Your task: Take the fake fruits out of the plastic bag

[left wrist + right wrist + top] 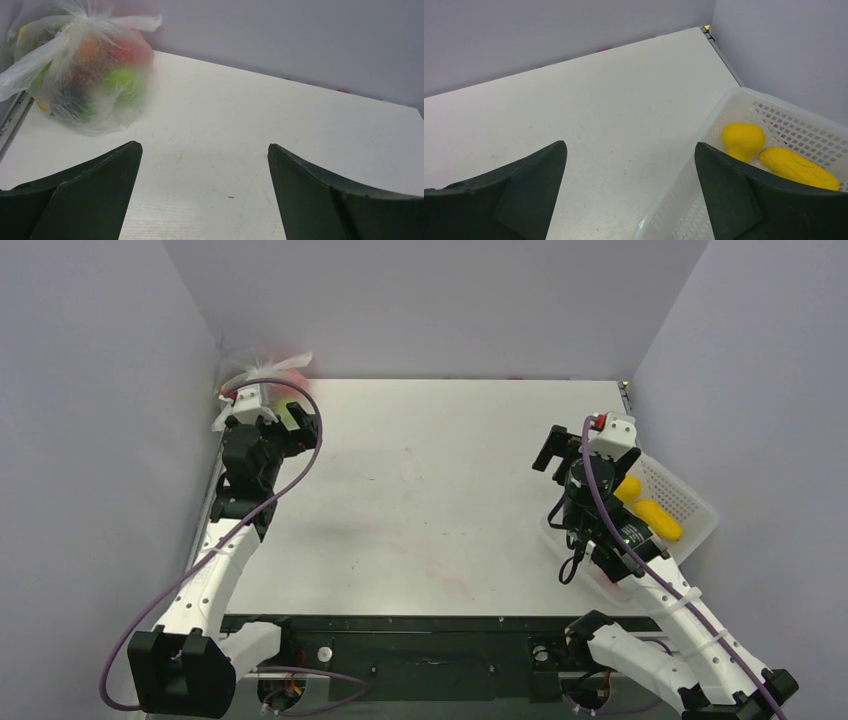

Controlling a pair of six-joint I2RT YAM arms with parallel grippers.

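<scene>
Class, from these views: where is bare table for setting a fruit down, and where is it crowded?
Bare: the table middle, bordered by the plastic bag in the far-left corner and the white basket at the right edge. Crowded: the bag's corner, beside the left gripper, and the basket, which holds two yellow fruits beside the right gripper.

Ahead and left of your left jaws, the plastic bag [85, 70] runs off the picture's left and top edges. Its cloudy film smears the fake fruits [120, 82] into red, orange, green and dark blurs — you cannot count them. From above, the left arm [250, 455] covers most of the bag. Right of your right jaws, the basket [744, 100] is cropped at 2 edges — the right gripper [628, 150] hides its near wall.
</scene>
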